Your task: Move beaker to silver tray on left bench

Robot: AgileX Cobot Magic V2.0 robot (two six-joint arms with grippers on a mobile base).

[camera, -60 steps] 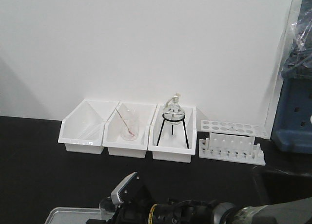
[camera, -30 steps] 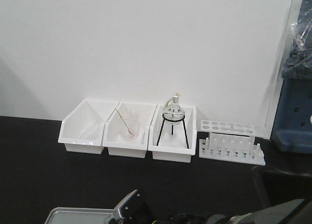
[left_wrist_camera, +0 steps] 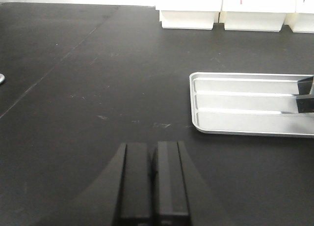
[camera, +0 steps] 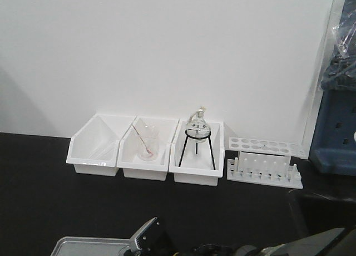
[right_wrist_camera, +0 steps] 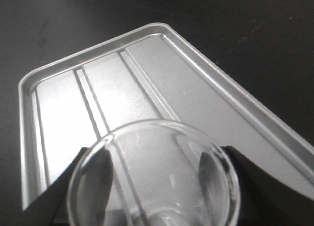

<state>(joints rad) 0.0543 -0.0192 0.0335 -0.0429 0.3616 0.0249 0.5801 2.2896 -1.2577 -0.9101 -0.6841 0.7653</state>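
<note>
Front view: I see the black bench [camera: 44,206] with three white bins [camera: 144,150] along the wall. The middle bin holds a glass with a pink rod [camera: 147,146], the right bin a round flask on a wire tripod [camera: 198,134]. A white tube rack [camera: 265,161] stands just right of the bins. At the bottom edge a corner of the silver tray [camera: 89,245] shows, with the tip of my right arm's claw [camera: 146,238] just beside it. I can't see the beaker here.

Left wrist view: my left claw [left_wrist_camera: 152,179] is pressed together, holding nothing, low over bare bench well left of the tray [left_wrist_camera: 245,113]. A dark bit of the other claw pokes in over the tray's right end.

Right wrist view: my right claw [right_wrist_camera: 154,186] pinches the beaker [right_wrist_camera: 153,177], a dark finger [right_wrist_camera: 98,174] on each side of the glass. The beaker is upright, rim toward the camera, over the ribbed tray [right_wrist_camera: 64,103]; whether its base touches the tray I can't tell.
</note>
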